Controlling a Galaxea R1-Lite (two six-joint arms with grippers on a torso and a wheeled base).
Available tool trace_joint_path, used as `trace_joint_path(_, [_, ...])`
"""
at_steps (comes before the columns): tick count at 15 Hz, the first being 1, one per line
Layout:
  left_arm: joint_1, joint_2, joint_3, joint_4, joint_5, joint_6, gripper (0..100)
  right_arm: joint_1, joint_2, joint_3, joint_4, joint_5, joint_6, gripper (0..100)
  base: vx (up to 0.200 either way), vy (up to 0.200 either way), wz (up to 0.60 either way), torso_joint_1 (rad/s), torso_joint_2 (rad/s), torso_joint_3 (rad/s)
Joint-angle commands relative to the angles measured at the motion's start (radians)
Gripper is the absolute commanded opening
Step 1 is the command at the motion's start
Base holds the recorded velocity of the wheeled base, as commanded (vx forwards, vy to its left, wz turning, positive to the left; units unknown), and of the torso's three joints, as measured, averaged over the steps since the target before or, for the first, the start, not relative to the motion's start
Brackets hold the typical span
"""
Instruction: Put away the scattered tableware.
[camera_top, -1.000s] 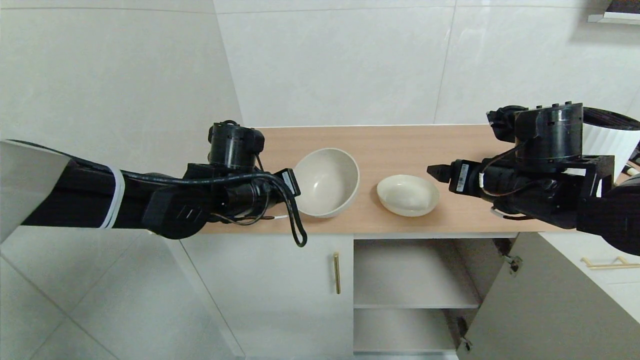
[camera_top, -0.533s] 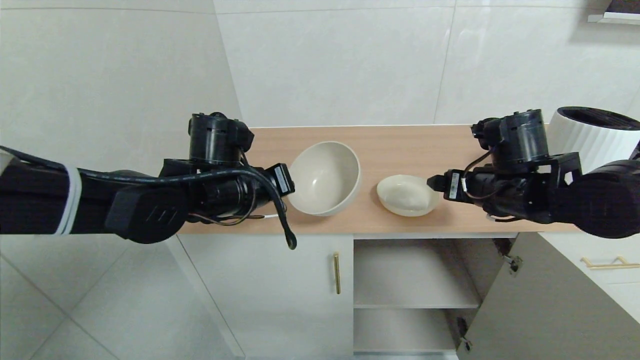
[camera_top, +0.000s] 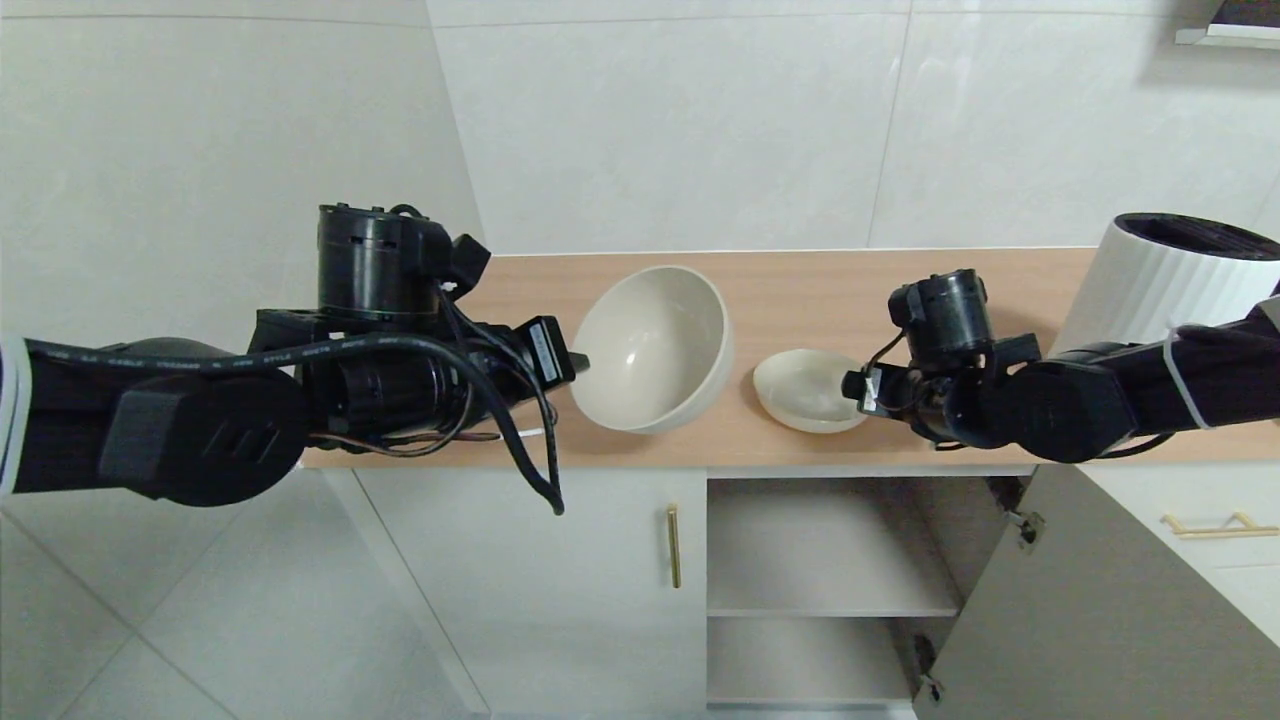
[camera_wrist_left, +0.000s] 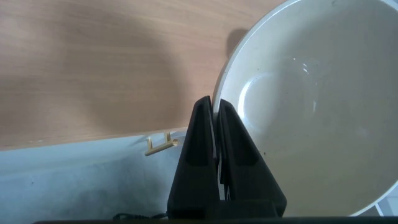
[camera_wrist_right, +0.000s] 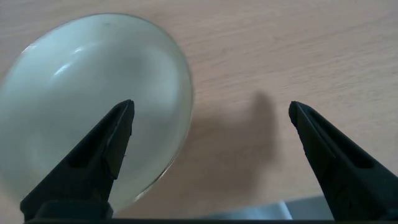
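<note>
The left jaws are clamped together on the rim of the large deep cream bowl, which sits tilted near the front edge of the light wooden counter, its opening turned towards the left arm. Just beside it, the small shallow cream dish lies flat on the counter. The right jaws stand wide apart at the dish's right edge, 1 over the dish, 1 over bare wood. A white ribbed cylinder stands at the counter's right end.

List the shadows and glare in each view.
Head view: a small glint inside the big bowl. Left wrist view: a soft shadow on the counter beside it. Right wrist view: sheen on the small dish, a shadow patch on the counter.
</note>
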Motion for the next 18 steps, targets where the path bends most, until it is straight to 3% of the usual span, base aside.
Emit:
trace_joint_path(1, [0.000, -0.002, 0.000, 0.000, 0.001, -0.001, 0, -0.006, 0.031, -0.011, -0.001, 0.000, 0.005, 100, 0.000, 0.000, 0.00, 0.000, 0.00, 0.000])
trace_joint_path(2, [0.000, -0.001, 0.000, 0.000, -0.001, -0.001, 0, -0.006, 0.031, -0.011, -0.001, 0.000, 0.007, 100, 0.000, 0.000, 0.00, 0.000, 0.00, 0.000])
trace_joint_path(3, [0.000, -0.001, 0.002, 0.000, 0.001, -0.001, 0, -0.006, 0.031, -0.013, -0.001, 0.000, 0.007, 0, 0.000, 0.000, 0.00, 0.000, 0.00, 0.000])
trace_joint_path(11, [0.000, -0.008, 0.003, 0.001, 0.004, -0.001, 0, -0.004, 0.002, -0.008, 0.002, 0.011, 0.008, 0, 0.000, 0.000, 0.00, 0.000, 0.00, 0.000])
trace_joint_path(13, [0.000, -0.016, 0.011, 0.000, 0.004, -0.016, 0, -0.004, -0.025, 0.004, 0.010, 0.014, 0.008, 0, 0.000, 0.000, 0.00, 0.000, 0.00, 0.000])
trace_joint_path(14, [0.000, -0.044, 0.046, 0.000, 0.001, -0.030, 0, -0.004, -0.078, 0.045, 0.025, 0.052, 0.008, 0, 0.000, 0.000, 0.00, 0.000, 0.00, 0.000])
trace_joint_path(16, [0.007, -0.122, 0.131, -0.006, -0.004, -0.025, 0, -0.004, -0.219, 0.102, 0.065, 0.219, 0.008, 0, 0.000, 0.000, 0.00, 0.000, 0.00, 0.000])
trace_joint_path(18, [0.010, -0.209, 0.206, -0.026, -0.005, -0.017, 0, -0.004, -0.369, 0.167, 0.170, 0.319, 0.004, 0, 0.000, 0.000, 0.00, 0.000, 0.00, 0.000])
